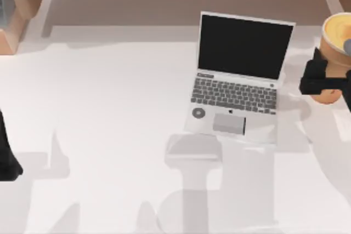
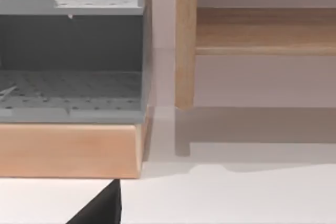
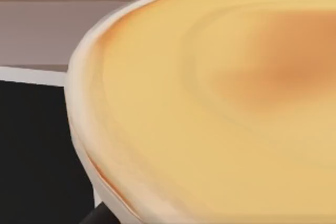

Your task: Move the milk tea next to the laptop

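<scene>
Milk tea [image 1: 335,36] sits clamped in the right hand [image 1: 324,78] at the desk's [image 1: 109,135] right edge, so keep it upright and set it down gently just beside the laptop [image 1: 238,78], without nudging the screen.

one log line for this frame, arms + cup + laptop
right gripper: at milk tea, table's right edge | milk tea: right of laptop, apart | laptop: open, centre-right | left arm: parked, left edge

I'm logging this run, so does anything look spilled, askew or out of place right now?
Nothing stands out. The laptop sits open and flat, and the milk tea is upright at the table's right edge, unspilled, with the right end effector at its side.
</scene>
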Controlling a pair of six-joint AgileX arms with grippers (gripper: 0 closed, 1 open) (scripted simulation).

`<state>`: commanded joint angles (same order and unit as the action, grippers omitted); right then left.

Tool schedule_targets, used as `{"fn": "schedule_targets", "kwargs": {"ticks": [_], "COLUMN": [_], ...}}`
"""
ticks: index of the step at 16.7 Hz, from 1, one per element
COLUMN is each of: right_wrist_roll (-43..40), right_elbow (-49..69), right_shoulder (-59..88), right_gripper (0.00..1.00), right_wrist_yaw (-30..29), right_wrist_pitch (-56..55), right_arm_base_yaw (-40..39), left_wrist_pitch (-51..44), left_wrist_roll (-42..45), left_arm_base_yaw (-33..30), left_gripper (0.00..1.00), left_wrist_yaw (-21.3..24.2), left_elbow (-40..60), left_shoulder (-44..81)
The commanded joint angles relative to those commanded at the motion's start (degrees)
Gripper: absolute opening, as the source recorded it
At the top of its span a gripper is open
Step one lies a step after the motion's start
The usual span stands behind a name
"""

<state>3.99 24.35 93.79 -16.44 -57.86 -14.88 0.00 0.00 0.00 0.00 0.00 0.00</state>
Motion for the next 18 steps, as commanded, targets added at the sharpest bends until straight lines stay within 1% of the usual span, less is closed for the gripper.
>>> {"fn": "schedule_targets", "kwargs": {"ticks": [10, 18], "right_wrist_roll": [0.0, -0.1], "right_elbow": [0.0, -1.8], "right_shoulder": [5.2, 8.4], "right_gripper": [0.00, 0.00], "right_wrist_yaw": [-0.2, -0.3], "right_wrist_pitch": [-9.0, -9.4], "right_arm_base_yaw": [-0.1, -0.3], "left_wrist_pitch": [0.0, 0.0], "left_wrist_roll": [0.0, 0.0], "left_arm_base_yaw": [0.0, 0.0], "left_gripper": [1.00, 1.00], "left_wrist_yaw": [0.0, 0.0], "left_elbow": [0.0, 0.0], "left_shoulder": [0.0, 0.0]}}
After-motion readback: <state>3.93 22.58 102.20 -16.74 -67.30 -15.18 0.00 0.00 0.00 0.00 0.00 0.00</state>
